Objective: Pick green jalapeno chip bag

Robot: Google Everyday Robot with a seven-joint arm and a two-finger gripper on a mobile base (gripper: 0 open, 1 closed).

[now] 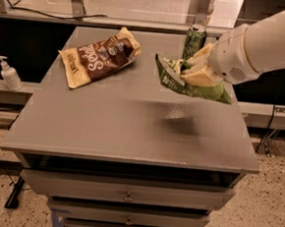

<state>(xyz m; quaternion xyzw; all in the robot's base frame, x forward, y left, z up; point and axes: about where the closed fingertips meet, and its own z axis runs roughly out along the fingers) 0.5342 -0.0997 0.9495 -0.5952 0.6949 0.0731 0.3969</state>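
The green jalapeno chip bag point(177, 81) is crinkled and hangs in the air above the right part of the grey table point(107, 127), casting a shadow below it. My gripper point(197, 73) comes in from the right on a white arm and is shut on the bag's upper middle. Its tan fingers point(200, 76) pinch the foil.
A brown-and-tan chip bag point(100, 57) lies at the table's back left. A green drink can point(194, 39) stands at the back right, just behind the held bag. A soap dispenser point(10, 74) sits on a ledge to the left. Drawers run below the tabletop.
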